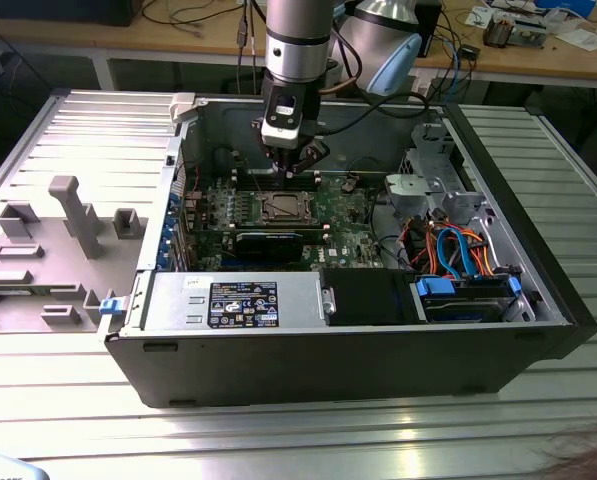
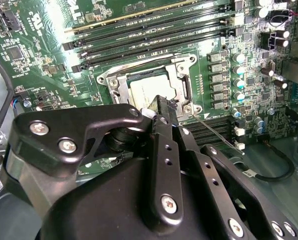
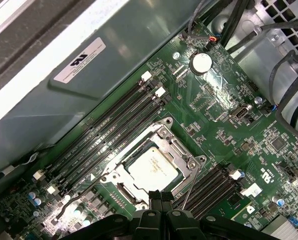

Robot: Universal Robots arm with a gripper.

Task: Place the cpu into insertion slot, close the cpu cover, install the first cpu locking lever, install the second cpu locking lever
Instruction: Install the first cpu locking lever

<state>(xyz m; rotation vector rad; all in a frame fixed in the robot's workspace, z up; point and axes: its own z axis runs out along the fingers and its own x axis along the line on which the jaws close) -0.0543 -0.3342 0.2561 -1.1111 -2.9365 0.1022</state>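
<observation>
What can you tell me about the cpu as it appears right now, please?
The cpu is a small flat square chip with a pale silvery-beige metal face, lying flat in the insertion slot on the green motherboard. The silver cpu cover lies around its edges, leaving the face showing through the cut-out. The gripper hangs close by one edge of it; whether they touch cannot be told.

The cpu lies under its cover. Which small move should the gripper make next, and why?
Probably shift the gripper sideways onto the lever and press it down: the cover already frames the cpu, yet this thin rod sticks out, seemingly unlatched, beside it.
</observation>
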